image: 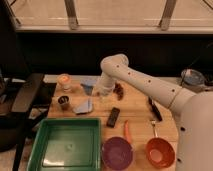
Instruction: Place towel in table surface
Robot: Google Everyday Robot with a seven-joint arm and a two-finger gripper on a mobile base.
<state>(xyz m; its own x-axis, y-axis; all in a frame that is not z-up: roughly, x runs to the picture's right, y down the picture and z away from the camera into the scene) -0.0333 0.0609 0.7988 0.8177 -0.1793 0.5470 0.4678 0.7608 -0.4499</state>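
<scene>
The gripper (103, 92) hangs over the far left part of the table surface (137, 107); I cannot tell if it is open or closed. The towel (83, 106) lies flat on the wood just near-left of it, and its long side seems to run left to right. A bluer lump (89, 86) stands just behind the towel, a dark cup (63, 101) is at its left, and the green tray (67, 122) is in front. There is free wood to the right, before the black bar (114, 116).

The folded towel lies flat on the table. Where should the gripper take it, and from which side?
Best grip the towel at its raised crease ridge, straight down from above: it lies flat on the table surface, so no edge offers a side hold. The gripper hangs just beyond it.
</scene>
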